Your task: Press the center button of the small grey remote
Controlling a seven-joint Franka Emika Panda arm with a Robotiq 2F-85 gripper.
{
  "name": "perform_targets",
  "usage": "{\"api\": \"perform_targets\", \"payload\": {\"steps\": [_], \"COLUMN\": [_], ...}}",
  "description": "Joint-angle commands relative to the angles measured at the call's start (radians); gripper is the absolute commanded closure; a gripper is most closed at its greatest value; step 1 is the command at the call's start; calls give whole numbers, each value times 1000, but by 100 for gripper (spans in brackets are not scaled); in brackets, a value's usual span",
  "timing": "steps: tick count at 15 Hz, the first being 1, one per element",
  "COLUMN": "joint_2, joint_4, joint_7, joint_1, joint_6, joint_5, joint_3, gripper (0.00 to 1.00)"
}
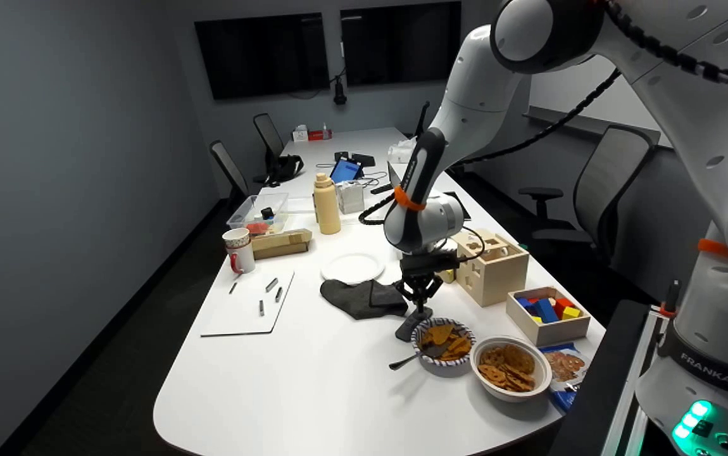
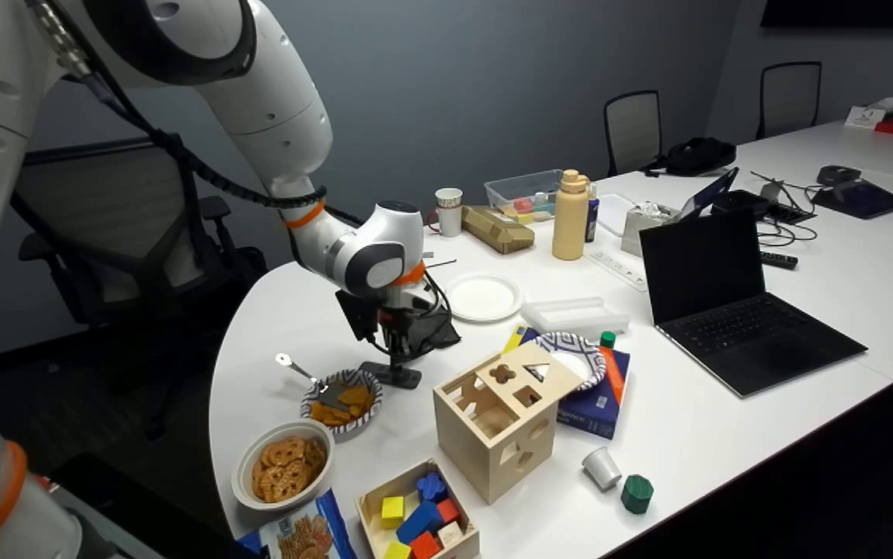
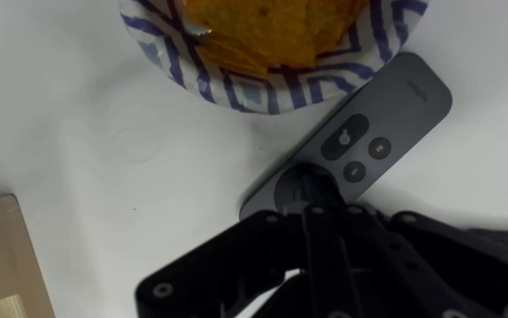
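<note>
Beneath the closed, empty end effector [image 3: 315,177], the grey remote [image 3: 365,131] is seen lying lengthwise eight-to-two o'clock in the wrist view

The gripper [image 3: 320,190] looked matt, with shinier, metal-looking bolt heads [image 3: 163,290]. Directly under its tip, the remote [image 3: 382,119] had a smooth, satin face; whether metal or plastic could not be told. Just beyond the tip, the patterned bowl [image 3: 254,92] looked papery, with a faint sheen, and the chips [image 3: 254,31] in it were rough. To one side of the gripper, the dark cloth [image 1: 356,300] was matt; on the opposite side, the shape box [image 2: 463,444] was smooth, pale wood. Well apart from the gripper, the tub [image 2: 522,186] was clear plastic. Below the gripper, the tabletop [image 1: 288,392] was smooth and faintly glossy.
</note>
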Motion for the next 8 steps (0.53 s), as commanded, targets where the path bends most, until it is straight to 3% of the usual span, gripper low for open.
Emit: {"api": "perform_targets", "payload": {"steps": [1, 8], "joint_2": [40, 104], "joint_4": [48, 98], "joint_7": [-29, -24], "joint_1": [-11, -7], "joint_6": [-23, -5], "joint_5": [31, 27], "joint_3": [3, -9], "gripper": [100, 100]}}
